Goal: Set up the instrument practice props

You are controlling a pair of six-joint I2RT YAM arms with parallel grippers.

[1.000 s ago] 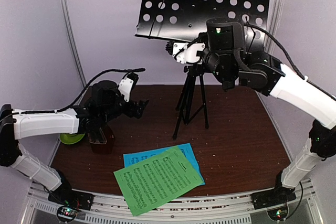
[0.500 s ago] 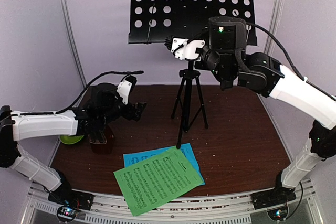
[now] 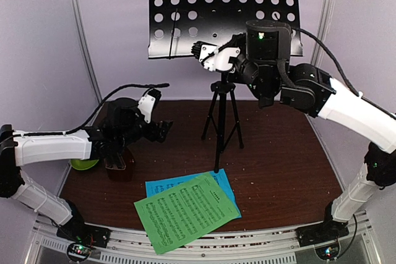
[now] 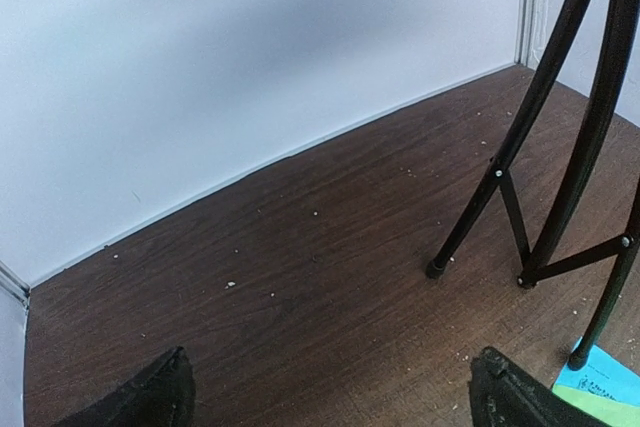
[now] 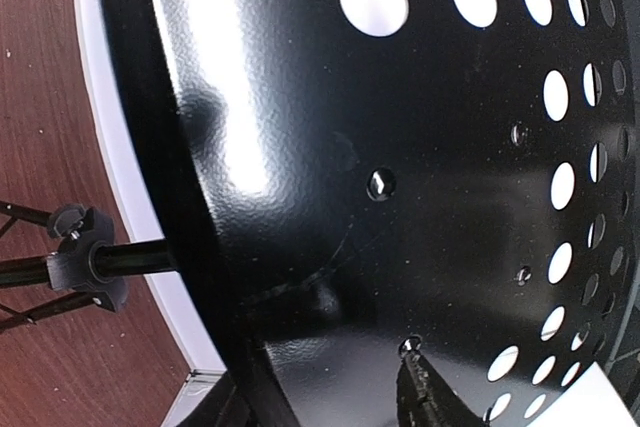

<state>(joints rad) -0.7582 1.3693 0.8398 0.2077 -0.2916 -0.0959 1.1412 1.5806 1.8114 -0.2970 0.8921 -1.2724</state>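
The black perforated music stand (image 3: pixel 223 4) stands on its tripod (image 3: pixel 221 122) at the back of the table, its desk tilted up and facing forward. My right gripper (image 3: pixel 199 49) sits at the desk's lower ledge. In the right wrist view the jaws of this gripper (image 5: pixel 325 402) are apart, with the stand's ledge (image 5: pixel 300 347) between them. A green sheet (image 3: pixel 185 211) overlaps a blue sheet (image 3: pixel 223 180) near the front edge. The dark red-brown metronome (image 3: pixel 120 164) sits under my left arm. My left gripper (image 3: pixel 162 129) hovers open over bare wood (image 4: pixel 330 402).
A lime green cup and saucer (image 3: pixel 83 164) sit at the far left behind the metronome. White walls close in the back and sides. The tripod legs (image 4: pixel 560 147) stand to the right of my left gripper, and the sheets' corner (image 4: pixel 600 387) lies in front of them.
The stand's desk has swung from a leaning tilt to a more upright face and shifted left. My right jaws have parted from shut. The left arm has stayed put.
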